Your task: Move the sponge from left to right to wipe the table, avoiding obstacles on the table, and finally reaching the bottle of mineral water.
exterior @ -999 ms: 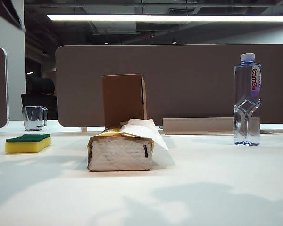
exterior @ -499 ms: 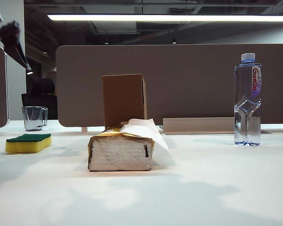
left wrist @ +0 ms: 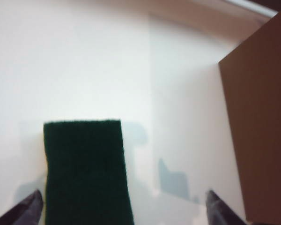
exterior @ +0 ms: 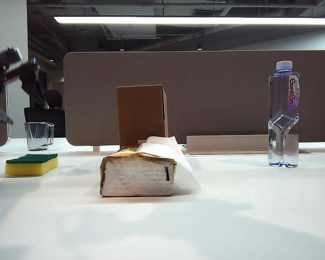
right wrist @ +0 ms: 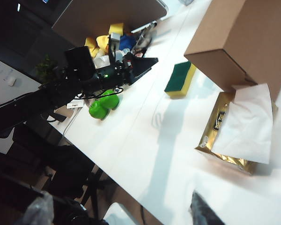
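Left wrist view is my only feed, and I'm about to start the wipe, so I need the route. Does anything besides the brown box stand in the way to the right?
Observer: Yes. A gold-edged soft pack of white tissues lies just in front of the upright brown cardboard box, on the side nearer the exterior camera.
Operator: Is my left end effector touching the sponge?
Observer: No. The left end effector hangs open, well above the yellow foam sponge with the dark green top.
Operator: Where is the other arm?
Observer: The right end effector is open and empty, raised off the white table, with its camera looking down on the tissue pack and box.
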`<state>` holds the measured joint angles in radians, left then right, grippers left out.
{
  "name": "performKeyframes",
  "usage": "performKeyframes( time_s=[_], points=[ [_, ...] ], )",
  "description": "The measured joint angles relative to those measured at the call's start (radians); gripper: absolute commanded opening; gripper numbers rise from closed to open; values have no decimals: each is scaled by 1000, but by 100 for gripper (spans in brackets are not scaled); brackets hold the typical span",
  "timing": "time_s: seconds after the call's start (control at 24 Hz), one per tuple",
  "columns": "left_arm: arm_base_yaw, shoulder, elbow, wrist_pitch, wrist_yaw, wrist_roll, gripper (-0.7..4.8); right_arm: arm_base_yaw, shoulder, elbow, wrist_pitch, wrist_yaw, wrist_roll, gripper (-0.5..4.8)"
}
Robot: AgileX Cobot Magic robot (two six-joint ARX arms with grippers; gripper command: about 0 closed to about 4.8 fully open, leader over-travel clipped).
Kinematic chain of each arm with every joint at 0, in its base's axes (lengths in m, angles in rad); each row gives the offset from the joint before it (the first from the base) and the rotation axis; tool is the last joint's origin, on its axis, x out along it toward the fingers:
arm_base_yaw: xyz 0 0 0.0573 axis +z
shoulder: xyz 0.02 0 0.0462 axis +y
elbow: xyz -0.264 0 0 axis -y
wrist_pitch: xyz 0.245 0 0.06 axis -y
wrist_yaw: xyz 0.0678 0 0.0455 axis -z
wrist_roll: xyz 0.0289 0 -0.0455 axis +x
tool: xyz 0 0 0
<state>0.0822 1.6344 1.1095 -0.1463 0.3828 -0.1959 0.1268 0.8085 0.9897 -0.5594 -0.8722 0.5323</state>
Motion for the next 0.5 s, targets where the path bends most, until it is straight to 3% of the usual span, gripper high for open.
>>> performKeyframes(
  time_s=[0.5],
  points=[
    [0, 187, 2, 15, -21, 62, 479, 0, 31, 0, 0, -19, 0, 378]
  ],
)
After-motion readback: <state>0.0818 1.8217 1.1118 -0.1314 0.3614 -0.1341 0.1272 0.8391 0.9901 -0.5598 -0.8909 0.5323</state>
